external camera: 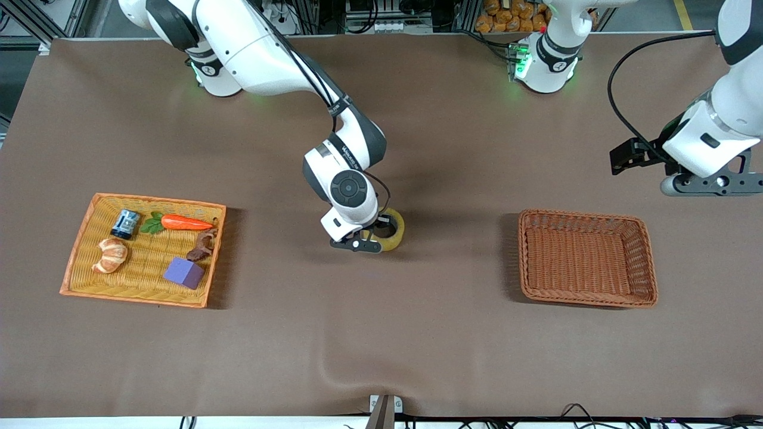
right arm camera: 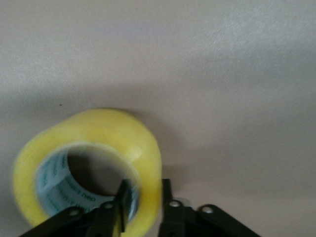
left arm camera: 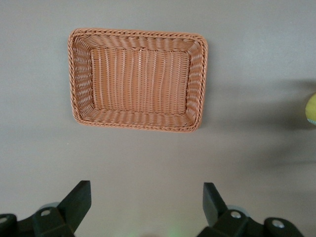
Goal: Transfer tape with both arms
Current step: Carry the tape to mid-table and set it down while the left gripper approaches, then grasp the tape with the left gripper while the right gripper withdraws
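Observation:
The tape (external camera: 394,231), a yellowish ring with a grey-white core, is at the middle of the table, between the two baskets. My right gripper (external camera: 371,237) is opening around its wall. In the right wrist view one finger (right arm camera: 124,197) is inside the core and the other is outside, letting go of the tape (right arm camera: 98,143). I cannot tell whether the roll touches the cloth. My left gripper (external camera: 709,183) hangs open and empty above the table near the left arm's end. Its wrist view shows the spread fingers (left arm camera: 79,200) and a sliver of the tape (left arm camera: 311,108) at the edge.
An empty brown wicker basket (external camera: 587,257) (left arm camera: 138,79) stands toward the left arm's end. An orange flat tray (external camera: 143,280) toward the right arm's end holds a croissant (external camera: 110,255), a carrot (external camera: 186,222), a purple cube (external camera: 183,272) and a small can (external camera: 125,224).

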`<state>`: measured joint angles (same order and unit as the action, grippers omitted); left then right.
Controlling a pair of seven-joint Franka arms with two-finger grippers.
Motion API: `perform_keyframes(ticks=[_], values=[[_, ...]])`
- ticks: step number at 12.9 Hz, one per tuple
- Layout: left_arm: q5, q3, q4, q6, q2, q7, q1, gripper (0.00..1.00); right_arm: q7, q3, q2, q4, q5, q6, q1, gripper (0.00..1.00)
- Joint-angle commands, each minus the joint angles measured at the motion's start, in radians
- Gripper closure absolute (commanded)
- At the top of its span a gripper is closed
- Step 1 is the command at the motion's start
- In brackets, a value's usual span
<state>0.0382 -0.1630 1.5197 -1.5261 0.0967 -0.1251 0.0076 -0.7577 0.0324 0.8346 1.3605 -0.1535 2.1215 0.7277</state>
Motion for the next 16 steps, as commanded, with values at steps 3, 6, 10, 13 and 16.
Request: perform_keyframes(ticks=[3,6,10,13,16], values=[[-0.020,-0.003,-0.010,-0.041,0.047,-0.025,-0.038,0.00,-0.025,0.018,-0.029,-0.011,-0.020,-0.009,0.027,0.00],[-0.021,-0.003,-0.015,-0.109,0.118,-0.109,-0.148,0.00,0.009,0.024,-0.106,-0.009,-0.015,-0.079,-0.032,0.00],[-0.034,-0.003,-0.018,-0.213,0.188,-0.307,-0.267,0.00,0.194,0.021,-0.225,0.015,-0.023,-0.230,-0.155,0.00],[-0.035,-0.003,-0.018,-0.275,0.237,-0.337,-0.316,0.00,0.369,0.024,-0.328,0.110,-0.015,-0.278,-0.269,0.00],[-0.037,-0.003,-0.018,-0.363,0.291,-0.421,-0.382,0.00,0.496,0.026,-0.452,0.233,0.009,-0.276,-0.407,0.00]])
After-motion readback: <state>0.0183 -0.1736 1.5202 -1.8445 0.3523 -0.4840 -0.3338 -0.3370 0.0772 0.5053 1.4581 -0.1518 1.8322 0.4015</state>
